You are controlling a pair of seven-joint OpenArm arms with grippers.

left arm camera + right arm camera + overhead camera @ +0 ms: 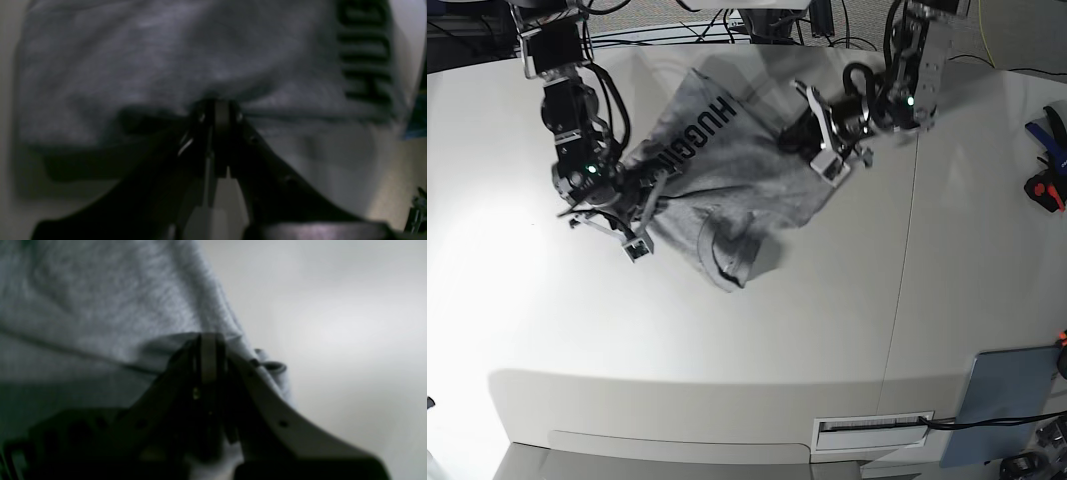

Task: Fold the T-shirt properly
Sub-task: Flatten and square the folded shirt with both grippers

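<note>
Two grippers hold the grey T-shirt (727, 165) stretched between them above the far half of the white desk (727, 330). The left gripper (812, 135) pinches one fabric edge, jaws nearly together; the right gripper (639, 190) is clamped on the opposite edge. Black lettering (695, 135) faces up; a crumpled part sags toward the desk's middle.

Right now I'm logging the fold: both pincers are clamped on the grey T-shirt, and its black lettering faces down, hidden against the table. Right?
Not quite. The lettering faces up, readable in the base view. The rest holds: the left pincer and right pincer are both clamped on the T-shirt.
</note>
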